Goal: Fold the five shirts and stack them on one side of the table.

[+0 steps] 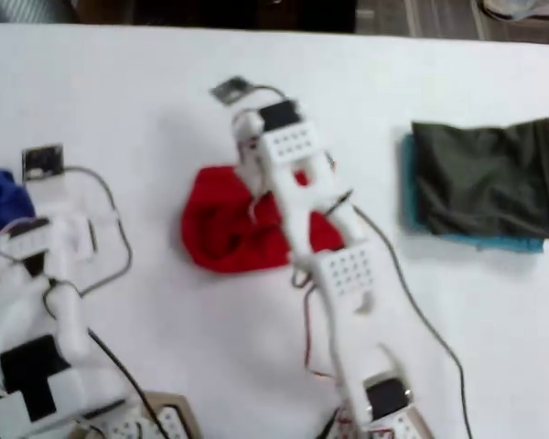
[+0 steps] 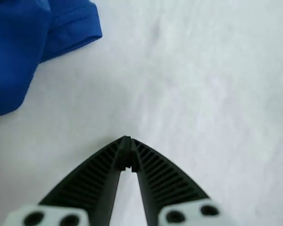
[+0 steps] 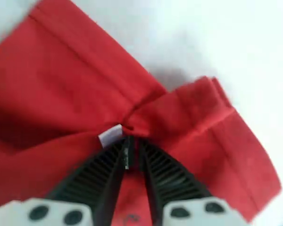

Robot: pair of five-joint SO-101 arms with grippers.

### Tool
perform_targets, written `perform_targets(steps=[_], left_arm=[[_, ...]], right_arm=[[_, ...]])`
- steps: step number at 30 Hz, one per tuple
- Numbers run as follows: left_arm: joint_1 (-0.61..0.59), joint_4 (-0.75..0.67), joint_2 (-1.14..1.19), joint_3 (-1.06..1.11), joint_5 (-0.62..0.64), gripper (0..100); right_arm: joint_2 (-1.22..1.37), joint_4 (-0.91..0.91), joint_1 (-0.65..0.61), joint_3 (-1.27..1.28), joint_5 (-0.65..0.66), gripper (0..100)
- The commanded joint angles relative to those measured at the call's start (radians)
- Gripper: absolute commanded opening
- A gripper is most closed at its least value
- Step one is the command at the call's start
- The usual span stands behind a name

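red shirt (image 1: 224, 229) lay crumpled near the middle of the white table (image 1: 119, 91), under your right arm. your right tool (image 3: 128, 136) was pinched narrow on a bunched fold of that shirt, its tips meeting on the cloth beside a small white tag. your left tool (image 2: 126, 141) sat closed with nothing in it, tips touching, over bare table, with the blue shirt (image 2: 23, 42) near it at the table's left edge. on the right side of the table, a folded dark green shirt (image 1: 485, 178) rested on top of a teal shirt (image 1: 480, 242), whose edge peeked out beneath, well apart from the red one.
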Motion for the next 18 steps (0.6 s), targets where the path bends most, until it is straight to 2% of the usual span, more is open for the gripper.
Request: perform_targets(steps=[1,5,10,15,18], left_arm=[[-0.005,-0.017,-0.005,-0.022,0.011,3],[-0.005,-0.017,-0.005,-0.022,0.011,3],[-0.005,-0.017,-0.005,-0.022,0.011,3],[-0.003,-0.017,-0.005,-0.022,0.011,3],[-0.003,-0.017,-0.005,-0.022,0.011,3]], right_arm=[[-0.202,0.027,0.035,0.206,0.049,2.2],[-0.39,0.025,0.036,0.526,0.087,2.2],[-0.68,0.024,0.03,0.792,0.095,2.2],[-0.857,-0.002,0.035,0.858,0.19,2.2],[-0.846,-0.183,0.012,0.812,0.15,2.2]])
